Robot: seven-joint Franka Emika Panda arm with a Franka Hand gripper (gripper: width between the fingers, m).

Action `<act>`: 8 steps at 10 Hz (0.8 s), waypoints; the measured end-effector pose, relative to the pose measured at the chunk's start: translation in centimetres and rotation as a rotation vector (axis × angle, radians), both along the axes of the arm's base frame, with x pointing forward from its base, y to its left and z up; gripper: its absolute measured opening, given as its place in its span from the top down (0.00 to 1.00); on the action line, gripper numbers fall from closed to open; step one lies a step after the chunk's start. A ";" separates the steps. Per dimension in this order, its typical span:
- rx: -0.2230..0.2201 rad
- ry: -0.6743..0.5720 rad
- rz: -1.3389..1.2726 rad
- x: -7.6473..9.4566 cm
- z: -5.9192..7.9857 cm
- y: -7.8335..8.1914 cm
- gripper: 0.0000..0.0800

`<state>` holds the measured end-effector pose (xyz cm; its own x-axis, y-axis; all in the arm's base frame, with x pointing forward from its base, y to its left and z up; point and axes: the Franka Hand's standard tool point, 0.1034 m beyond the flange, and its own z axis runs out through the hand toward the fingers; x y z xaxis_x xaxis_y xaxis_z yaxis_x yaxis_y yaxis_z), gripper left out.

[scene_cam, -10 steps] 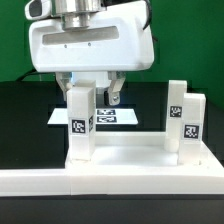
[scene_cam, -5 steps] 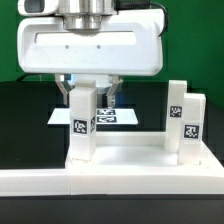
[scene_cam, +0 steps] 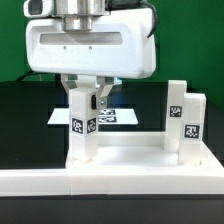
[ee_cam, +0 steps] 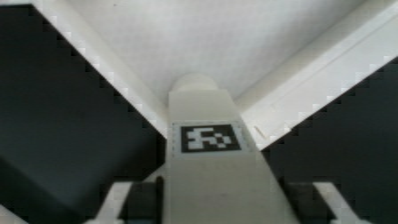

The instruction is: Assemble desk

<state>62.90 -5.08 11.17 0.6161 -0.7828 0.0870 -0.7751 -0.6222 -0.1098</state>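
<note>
Desk leg (scene_cam: 82, 125) stands upright directly between the two fingers (scene_cam: 71, 92), its long axis vertical and in line with the gripper (scene_cam: 84, 92) above it. In the exterior view the fingers flank the leg's upper end, one on each side, and they look pressed against or very nearly against its flanks; I judge them clenched on the leg, though a hair of gap cannot be ruled out. The wrist view agrees: the leg (ee_cam: 210, 150) runs down the middle of the picture with its black-and-white tag (ee_cam: 212, 138) facing the camera, and a finger (ee_cam: 121, 200) shows on either side of it.

Outward from there, the leg's foot sits on the desk top (scene_cam: 130, 160), at the corner on the exterior view's left, where a socket would take it; whether it is fully seated I cannot tell. Two more tagged legs (scene_cam: 186, 122) stand upright at separate corners on the exterior view's right, well apart from the fingers. Behind, flat on the black counter (scene_cam: 25, 120), lies the marker board (scene_cam: 118, 116).

Since the leg's axis and the hand's axis coincide, any coming move turns on staying vertical: a push or twist straight along that line, with no sideways lean.
</note>
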 end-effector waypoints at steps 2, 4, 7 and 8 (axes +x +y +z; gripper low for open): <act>0.120 -0.048 -0.348 -0.8 -0.2 -0.8 0.63; 0.235 -0.041 -0.605 -1.0 -0.2 -0.3 0.63; 0.296 -0.022 -0.883 -0.5 -0.3 1.0 0.63; 0.290 -0.024 -0.855 -0.5 -0.3 0.9 0.63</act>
